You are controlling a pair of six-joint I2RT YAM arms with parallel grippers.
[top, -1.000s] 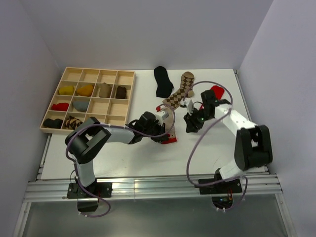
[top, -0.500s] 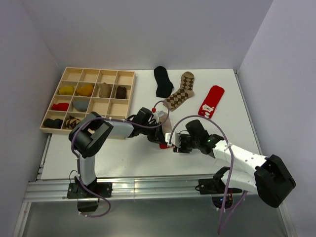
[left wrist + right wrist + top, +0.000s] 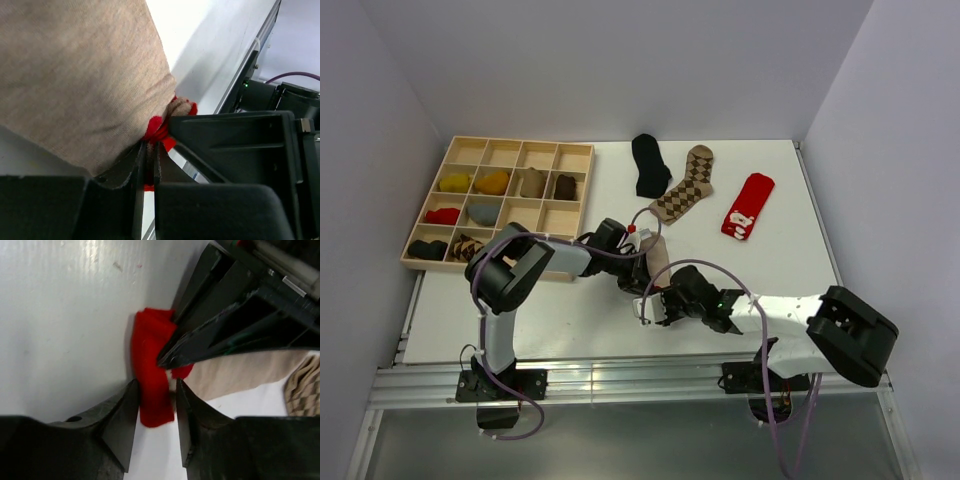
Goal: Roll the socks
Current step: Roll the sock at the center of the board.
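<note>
A tan sock [image 3: 656, 256] with a red end [image 3: 152, 375] lies at the table's middle. My left gripper [image 3: 150, 147] is shut on that red end [image 3: 161, 131], and the tan fabric [image 3: 75, 75] fills its view. My right gripper [image 3: 156, 385] is open. Its fingers straddle the same red end from the near side, close to the left fingers [image 3: 225, 330]. In the top view the two grippers meet, left [image 3: 638, 280] and right [image 3: 655, 303]. A black sock [image 3: 648, 165], a brown argyle sock [image 3: 685, 185] and a red sock with a white figure [image 3: 747, 205] lie flat further back.
A pale wooden grid tray [image 3: 543, 216] stands at the back left, with rolled socks in several compartments. The table's front edge and metal rail [image 3: 620, 375] lie just in front of the right arm. Walls close in on the left, right and back.
My right arm has swung from beside the red sock down to the front centre and brought its fingers around the tan sock's red end. The left gripper has kept its hold.
</note>
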